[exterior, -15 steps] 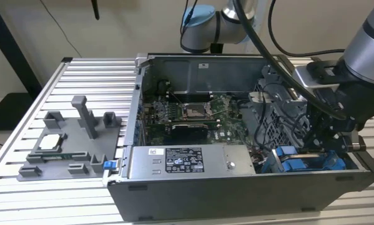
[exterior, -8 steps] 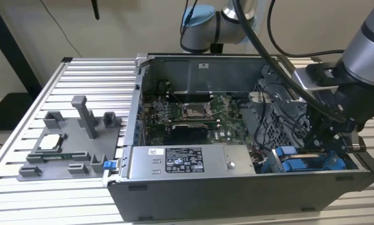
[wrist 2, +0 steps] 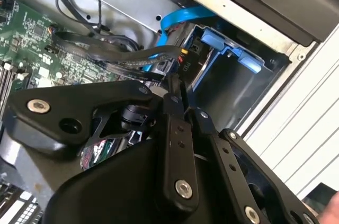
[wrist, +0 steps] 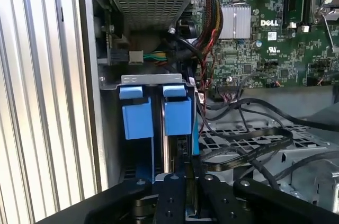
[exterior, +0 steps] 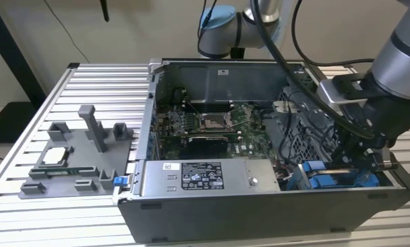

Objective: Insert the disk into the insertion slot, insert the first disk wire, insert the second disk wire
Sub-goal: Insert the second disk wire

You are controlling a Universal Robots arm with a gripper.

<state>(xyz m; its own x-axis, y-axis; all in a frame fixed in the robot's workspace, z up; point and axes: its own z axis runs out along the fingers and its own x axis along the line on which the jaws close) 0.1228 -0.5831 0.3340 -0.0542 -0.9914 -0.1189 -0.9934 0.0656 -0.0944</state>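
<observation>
While my arm reaches down into the open computer case (exterior: 260, 216), my pincer (wrist: 186, 167) sits low at the insertion slot (wrist: 153, 81), near the case's corner at the exterior view's right. The disk (wrist: 177, 115) looks already seated there — its blue carrier stands upright in the bay beside a second blue tab (wrist: 137, 118), so I count two blue carriers side by side. I judge the wire step is in hand: my fingers (wrist 2: 174, 89) are drawn together, apparently pinching a flat black cable (wrist 2: 127, 57) just by the drive's end, though I cannot tell which of the two wires it is. Seating it calls for squaring the plug to its socket and pushing gently. One power-supply box (exterior: 205, 177) lies alongside; one motherboard (exterior: 205, 126) beyond.
</observation>
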